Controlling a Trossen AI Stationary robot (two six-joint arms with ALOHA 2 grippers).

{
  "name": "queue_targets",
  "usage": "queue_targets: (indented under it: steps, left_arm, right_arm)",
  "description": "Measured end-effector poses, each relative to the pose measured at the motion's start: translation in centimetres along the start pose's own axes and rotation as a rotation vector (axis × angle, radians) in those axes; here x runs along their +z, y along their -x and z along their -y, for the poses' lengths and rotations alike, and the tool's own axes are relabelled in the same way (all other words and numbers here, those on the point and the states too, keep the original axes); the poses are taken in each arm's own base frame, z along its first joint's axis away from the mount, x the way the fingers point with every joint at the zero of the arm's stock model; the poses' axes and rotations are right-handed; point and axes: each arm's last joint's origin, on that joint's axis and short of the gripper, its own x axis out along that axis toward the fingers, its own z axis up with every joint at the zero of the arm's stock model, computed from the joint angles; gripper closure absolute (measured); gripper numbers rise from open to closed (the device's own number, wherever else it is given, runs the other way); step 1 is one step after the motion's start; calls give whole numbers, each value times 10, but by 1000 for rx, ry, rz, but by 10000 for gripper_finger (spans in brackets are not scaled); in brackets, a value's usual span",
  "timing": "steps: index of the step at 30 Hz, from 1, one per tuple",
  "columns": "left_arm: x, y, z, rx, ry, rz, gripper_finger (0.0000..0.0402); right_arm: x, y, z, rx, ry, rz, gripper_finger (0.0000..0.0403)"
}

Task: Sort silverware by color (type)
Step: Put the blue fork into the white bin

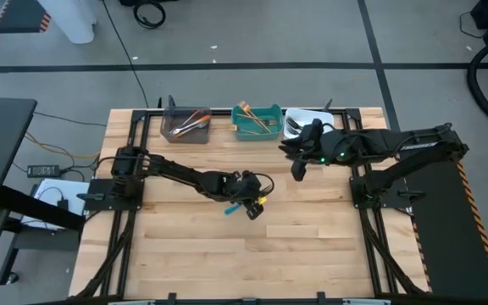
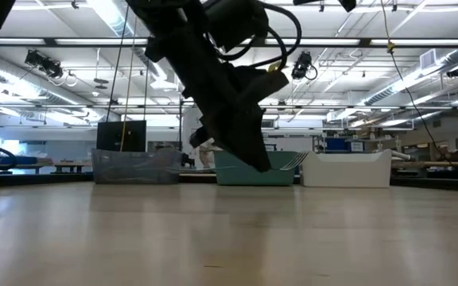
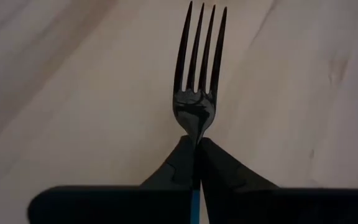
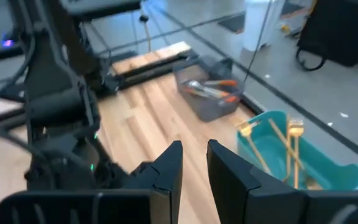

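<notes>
Left end effector (image 1: 250, 206) over the middle of the wooden counter (image 1: 227, 254), fingers pressed together on a blue-handled fork (image 3: 199, 68), pinching it at the neck just below the head so the dark tines stick straight out ahead and a sliver of blue handle shows between the fingers. Gripped that close to the head probably to keep the slim fork from swinging or slipping while carried. From above, a bit of blue poking out beside the fingers, low over the bare wood and well apart from the bins. Three bins lined up along the far edge of the counter: a grey bin (image 1: 185, 125) holding orange-handled forks (image 4: 211, 89), a teal bin (image 1: 257, 124) holding gold forks (image 4: 289, 146), and a white bin (image 1: 305, 121) nearest the right arm, with dark utensils in it, colour too hard to tell. One bin per colour, so likely the white one meant for the blue-handled fork. Right end effector (image 4: 194, 163) hanging above the counter just in front of the white and teal bins, fingers spread with a clear gap and nothing between them, seemingly waiting or ready for its own pick. No other loose forks visible on the counter, so sorting judged well along, with this fork perhaps among the last to be carried across and dropped in.
</notes>
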Motion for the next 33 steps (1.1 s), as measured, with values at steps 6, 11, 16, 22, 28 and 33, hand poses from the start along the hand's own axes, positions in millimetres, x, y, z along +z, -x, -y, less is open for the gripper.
queue_targets:
  steps: [6, 11, 16, 22, 28, 33]
  left_arm:
    - [2, 3, 1, -42, 5, -15, 383]
    - [14, 3, -4, -42, 24, 16, 383]
    - [47, 10, -8, -50, -29, 97, 383]
    - [96, 23, -21, -41, -79, 216, 383]
    - [137, 38, -44, -47, -112, 299, 383]
    - [162, 45, -72, -9, -124, 351, 383]
  right_arm:
    - [9, 19, 12, -57, -62, 94, 322]
    - [18, 38, 23, -115, -122, 195, 322]
    - [24, 51, 32, -116, -123, 249, 322]
    - [30, 61, 44, -151, -98, 300, 322]
    - [34, 71, 60, -217, -65, 334, 322]
    - [37, 76, 72, -278, -29, 352, 322]
